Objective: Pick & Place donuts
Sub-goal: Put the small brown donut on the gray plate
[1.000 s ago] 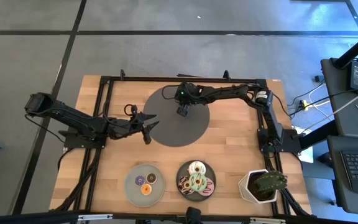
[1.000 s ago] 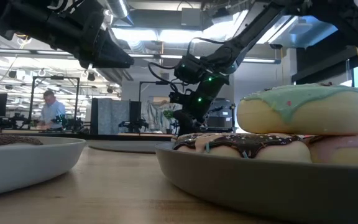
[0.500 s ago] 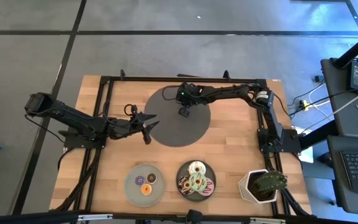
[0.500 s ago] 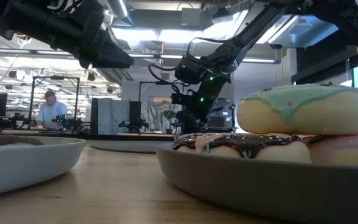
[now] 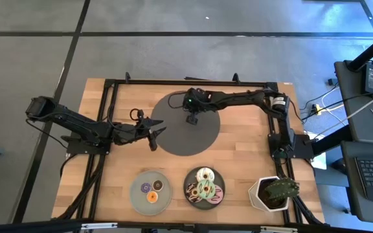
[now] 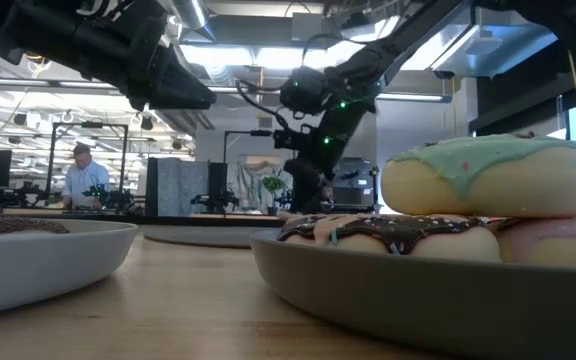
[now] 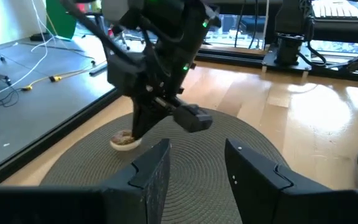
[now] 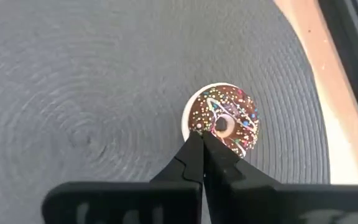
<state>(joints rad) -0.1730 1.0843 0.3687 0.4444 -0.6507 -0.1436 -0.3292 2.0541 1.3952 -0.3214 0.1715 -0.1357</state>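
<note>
From my station I see the light wooden table (image 5: 238, 155) with the big round dark grey woven mat (image 5: 173, 133) toward its far side, and both dark arms reaching over that mat; the left gripper (image 5: 153, 134) hangs above the mat's left edge with its two fingers (image 7: 154, 171) spread apart and nothing between them, while the right gripper (image 8: 202, 152) sits over the far part of the mat with its fingers pressed tight together, nothing pinched. Just off those closed tips lies a chocolate-iced donut with coloured sprinkles on a pale base (image 8: 222, 118), flat on the mat, near the mat's edge where bare wood shows. On the near side of the table I make out a white faceted pot holding a green plant (image 5: 274, 193) at the right, a dark round plate (image 5: 190, 180) in the middle carrying the larger iced donuts (image 5: 204, 188), green, white, pink and chocolate among them, and beside it a grey round plate (image 5: 138, 182) with three mini donuts (image 5: 151, 191), orange, purple and brown; in the low view the green-iced donut (image 6: 493, 175) rests on top of the others
</note>
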